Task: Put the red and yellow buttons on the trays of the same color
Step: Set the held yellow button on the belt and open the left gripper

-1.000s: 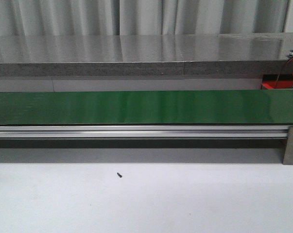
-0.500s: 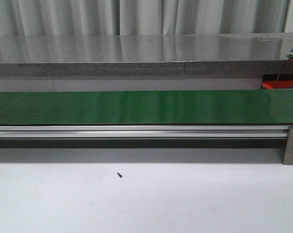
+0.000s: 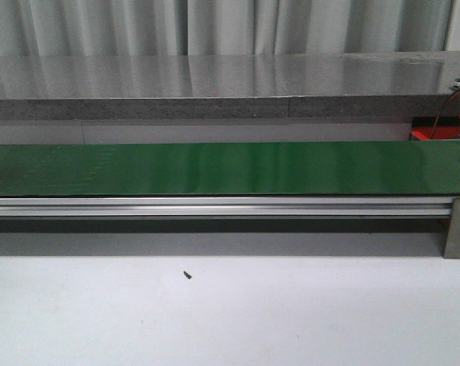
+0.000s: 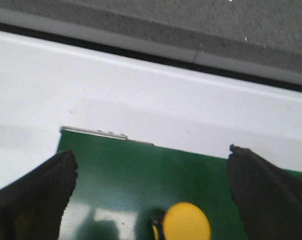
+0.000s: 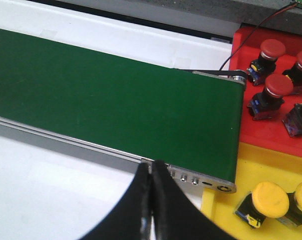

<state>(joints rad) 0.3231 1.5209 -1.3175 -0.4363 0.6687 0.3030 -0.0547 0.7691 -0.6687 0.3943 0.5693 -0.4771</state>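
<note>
Belt (image 3: 214,168) comes first by size: a long green conveyor that crosses the front view on an aluminium rail (image 3: 214,206) above the pale desk (image 3: 230,313), and nothing rides on the stretch seen there. At its far right end lie the trays, a red tray (image 5: 271,135) and below it a yellow tray (image 5: 226,200), both flat plastic with low edges and set just past the belt's roller. The red tray carries several red buttons (image 5: 278,86) and the yellow tray two yellow ones (image 5: 271,199); one more yellow button (image 4: 190,221) sits on the belt at its other end, beyond the fingers of the left gripper (image 4: 151,200), which stands wide open above it and holds nothing. The right gripper (image 5: 152,210) hangs over the rail near the trays with its fingers pressed together, empty. Each button looks like a smooth domed cap over a narrower dark body with small blue and metal fittings, so I judge it light, rigid and not fragile, though top-heavy and likely to tip or roll if nudged. The glossy cap would probably slip under the pads, so the better hold seems to be across the blocky body just under the cap, or across the cap's rim, with the fingers closing squarely from both sides.
</note>
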